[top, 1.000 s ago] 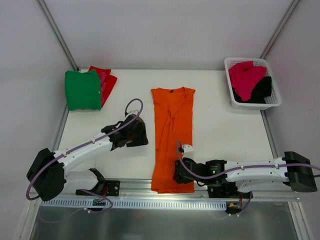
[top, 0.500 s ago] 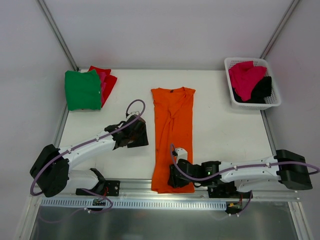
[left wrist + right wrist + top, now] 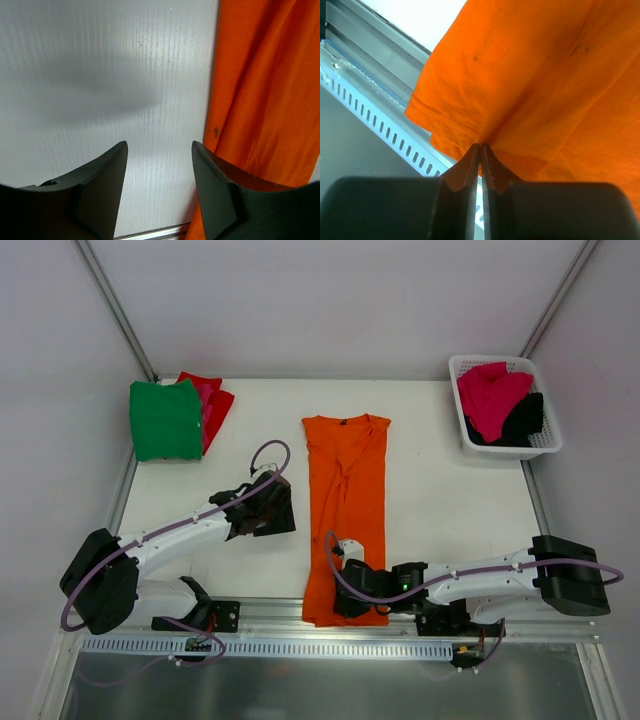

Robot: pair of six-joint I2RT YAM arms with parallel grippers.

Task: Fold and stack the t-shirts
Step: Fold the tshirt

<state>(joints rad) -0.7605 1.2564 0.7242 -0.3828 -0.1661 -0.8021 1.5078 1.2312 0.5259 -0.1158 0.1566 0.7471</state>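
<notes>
Reaching further left than one second ago with the right gripper (image 3: pixel 343 602), now arriving at the near hem of the orange t-shirt (image 3: pixel 345 490), toward its left corner. Closing the two fingers (image 3: pixel 465 167) almost fully together, where they were standing apart a moment before, and pinching a small fold of the hem between the tips. Holding this fold just above the slotted metal rail (image 3: pixel 375 117) at the front of the table (image 3: pixel 440 500), with the right arm lying low along the near edge.

Keeping the left gripper (image 3: pixel 159 150) spread, in the same place as before, with only bare white table showing between its fingers. Hovering just beside the left edge of the orange cloth, about halfway along it, and gripping nothing.

Leaving the orange t-shirt lying flat in the middle of the table as a long narrow strip, with the collar at the far end and the hem at the near end, reaching over the front rail.

Going outward: showing at the far left corner a folded green t-shirt (image 3: pixel 165 420) lying on top of a red t-shirt (image 3: pixel 218 400). Showing at the far right corner a white basket (image 3: pixel 510 451), holding a crumpled magenta-pink t-shirt (image 3: pixel 492 395) and beside it a black t-shirt (image 3: pixel 525 422).
</notes>
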